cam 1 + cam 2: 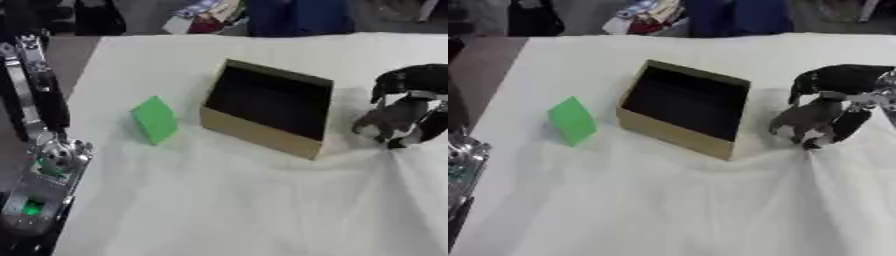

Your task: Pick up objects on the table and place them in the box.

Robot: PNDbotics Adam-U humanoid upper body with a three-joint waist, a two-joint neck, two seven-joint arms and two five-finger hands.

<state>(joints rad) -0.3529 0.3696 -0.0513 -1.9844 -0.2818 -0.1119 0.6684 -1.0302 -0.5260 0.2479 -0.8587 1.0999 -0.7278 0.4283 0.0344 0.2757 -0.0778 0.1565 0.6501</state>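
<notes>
The right hand (820, 122) is curling round a grey object (798, 120) beside the box (677, 135); the green block (155, 120) is waiting; the left hand is partly in view at the left edge.

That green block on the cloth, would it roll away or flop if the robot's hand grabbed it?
The green block has flat faces and straight edges, so it probably would not roll. It keeps its shape standing tilted on the white cloth, so it is likely stiff, not floppy. Standing on edge like that, a push might tip it over.
</notes>
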